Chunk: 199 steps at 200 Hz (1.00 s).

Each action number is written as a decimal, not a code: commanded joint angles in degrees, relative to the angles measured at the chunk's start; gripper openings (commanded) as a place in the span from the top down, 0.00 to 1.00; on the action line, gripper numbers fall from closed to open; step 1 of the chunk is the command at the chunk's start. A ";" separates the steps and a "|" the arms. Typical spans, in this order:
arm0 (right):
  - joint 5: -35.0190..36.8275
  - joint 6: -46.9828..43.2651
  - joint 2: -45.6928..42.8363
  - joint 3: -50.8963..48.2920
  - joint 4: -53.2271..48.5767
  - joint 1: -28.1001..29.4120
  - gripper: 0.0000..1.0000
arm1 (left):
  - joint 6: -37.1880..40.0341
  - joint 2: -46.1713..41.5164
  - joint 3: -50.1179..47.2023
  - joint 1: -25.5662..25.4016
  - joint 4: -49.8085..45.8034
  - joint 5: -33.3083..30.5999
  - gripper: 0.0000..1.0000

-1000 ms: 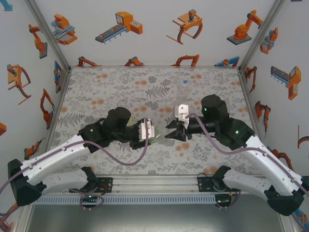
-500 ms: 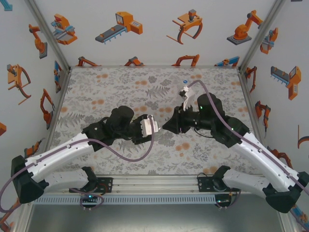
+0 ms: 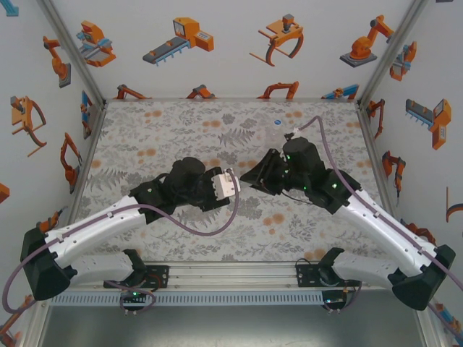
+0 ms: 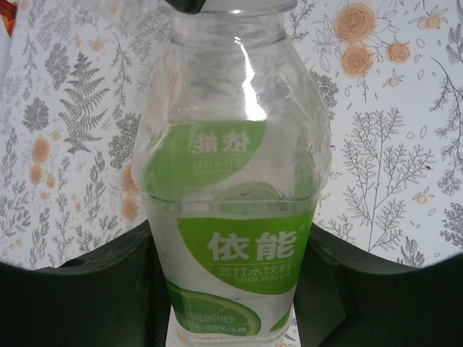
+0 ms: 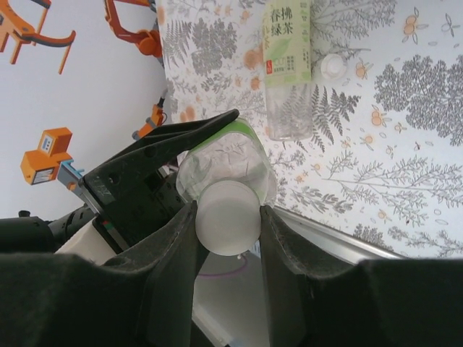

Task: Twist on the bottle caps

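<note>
Left gripper (image 4: 231,296) pinches the light, crushable green-label bottle (image 4: 231,217) low, centre frame; right gripper (image 5: 228,235) pinches the slick white cap (image 5: 228,215) by its sides.

The green-label bottle (image 4: 233,260) reads "依能", "苏打水饮料" and "SODA WATER"; the pale-label bottle (image 5: 288,50) reads "春拂绿茶".

Your desk (image 3: 145,137) wears a grey fern print dotted with orange flowers. In the top view you'll find a small blue cap (image 3: 278,121) right of centre, toward the upper edge of the print; the clear shape under it is too faint to make out. In the right wrist view, a bottle (image 5: 288,65) with a pale yellow-green label rests at upper middle, with a white cap (image 5: 333,66) just to its right.
</note>
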 commanded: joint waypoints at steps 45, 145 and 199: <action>2.65 -21.73 -5.48 2.43 9.04 0.71 0.37 | 1.23 -2.65 1.16 -0.94 6.80 5.56 1.00; -22.94 -74.02 -11.39 1.93 6.95 0.64 0.43 | 3.18 -3.21 3.45 -0.95 -0.68 12.60 1.00; -33.13 -92.40 -10.92 2.97 -3.37 0.71 0.46 | 3.87 -3.18 4.56 -1.03 -4.54 15.58 1.00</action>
